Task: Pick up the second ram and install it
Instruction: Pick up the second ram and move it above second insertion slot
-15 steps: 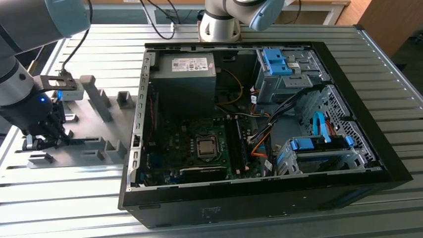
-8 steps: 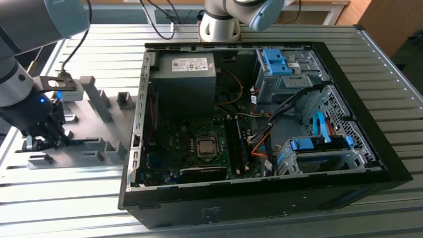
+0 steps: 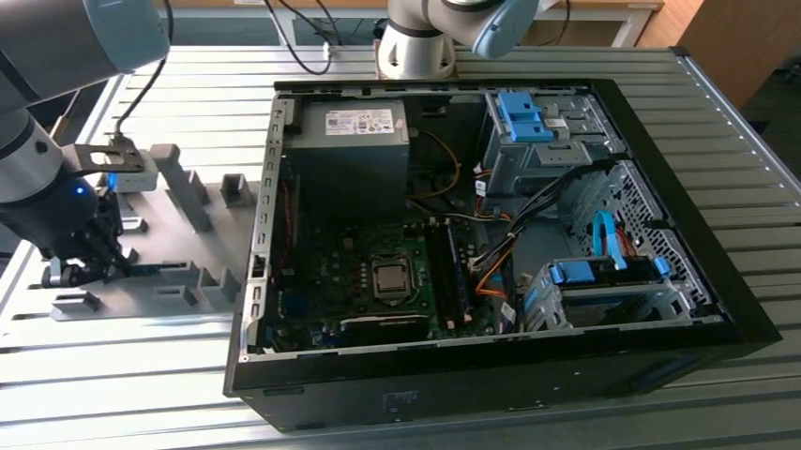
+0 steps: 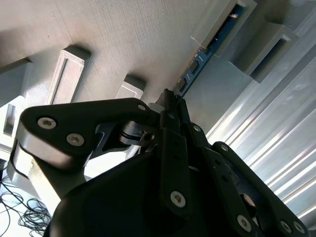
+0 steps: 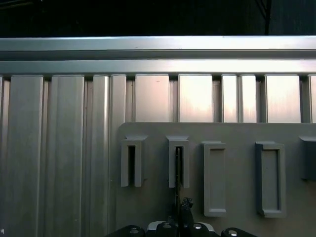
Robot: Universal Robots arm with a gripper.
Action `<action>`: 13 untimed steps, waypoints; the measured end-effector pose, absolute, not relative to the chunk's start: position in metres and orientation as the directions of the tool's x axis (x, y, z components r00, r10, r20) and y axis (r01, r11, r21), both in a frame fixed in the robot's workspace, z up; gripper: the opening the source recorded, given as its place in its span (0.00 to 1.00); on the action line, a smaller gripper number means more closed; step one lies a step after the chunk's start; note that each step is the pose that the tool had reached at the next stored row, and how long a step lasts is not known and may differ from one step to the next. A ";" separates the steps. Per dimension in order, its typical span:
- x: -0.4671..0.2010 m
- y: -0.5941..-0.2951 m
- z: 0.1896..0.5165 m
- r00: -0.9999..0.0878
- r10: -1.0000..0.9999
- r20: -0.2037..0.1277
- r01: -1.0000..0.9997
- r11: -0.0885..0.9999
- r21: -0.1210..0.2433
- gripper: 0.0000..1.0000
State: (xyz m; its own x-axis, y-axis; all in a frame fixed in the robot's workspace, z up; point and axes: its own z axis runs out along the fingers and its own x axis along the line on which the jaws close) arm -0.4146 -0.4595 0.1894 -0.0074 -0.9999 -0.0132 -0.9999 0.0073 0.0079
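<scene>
At the fixture plate (image 3: 169,239), second ram (image 4: 209,49) is pinched by the end effector (image 4: 170,101); pickup stage, straight pull probably needed.

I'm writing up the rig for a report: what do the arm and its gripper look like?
The arm is a silver-grey tube with rounded blue-grey joint caps. A black cable runs alongside it, and a small blue light glows near the wrist. The gripper is matte black, built of flat angular links studded with silver screw heads.
</scene>
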 end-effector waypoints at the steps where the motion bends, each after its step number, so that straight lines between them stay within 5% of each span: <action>1: -0.415 -0.460 0.189 0.001 -1.000 -0.013 -1.000 -0.001 0.008 0.14; 13: -0.415 -0.460 0.189 0.006 -1.000 -0.013 -1.000 -0.006 0.008 0.14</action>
State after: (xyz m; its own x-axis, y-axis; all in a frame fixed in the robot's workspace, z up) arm -0.4146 -0.4598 0.1894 0.0064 -0.9999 -0.0131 -0.9999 -0.0065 0.0080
